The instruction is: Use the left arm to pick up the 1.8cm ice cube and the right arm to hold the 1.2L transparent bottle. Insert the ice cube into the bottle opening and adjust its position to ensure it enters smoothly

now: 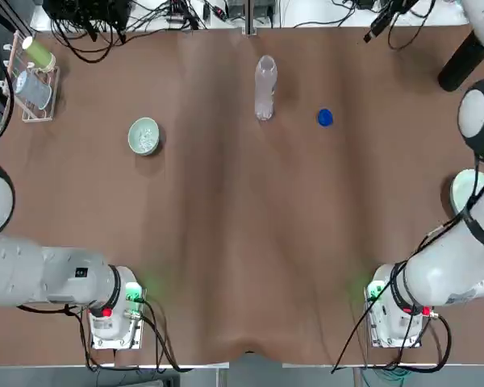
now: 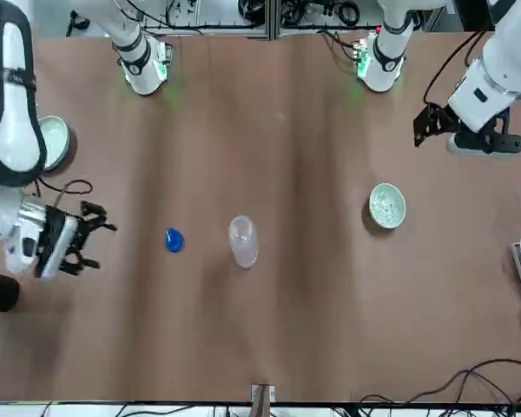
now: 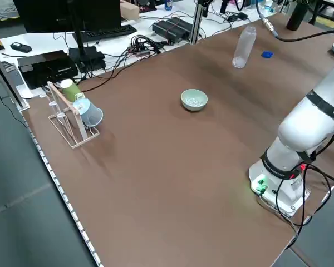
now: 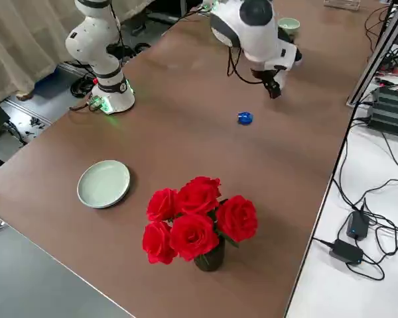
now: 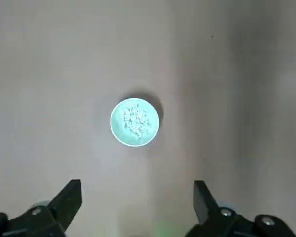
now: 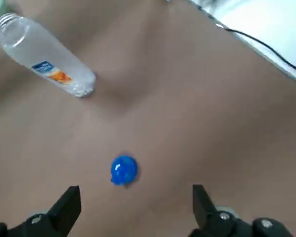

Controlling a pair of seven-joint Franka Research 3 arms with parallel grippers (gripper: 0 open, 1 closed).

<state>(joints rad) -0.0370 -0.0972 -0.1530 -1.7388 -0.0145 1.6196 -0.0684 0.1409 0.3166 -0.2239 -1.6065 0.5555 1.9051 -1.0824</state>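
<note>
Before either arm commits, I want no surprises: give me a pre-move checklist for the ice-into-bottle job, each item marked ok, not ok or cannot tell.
- Left claw open and unloaded: ok
- Right claw open and unloaded: ok
- Ice in the bowl: ok
- Bottle standing upright: ok
- Bottle held by right claw: not ok, both are apart
- One ice cube singled out from the rest: not ok, they lie in a heap
</note>
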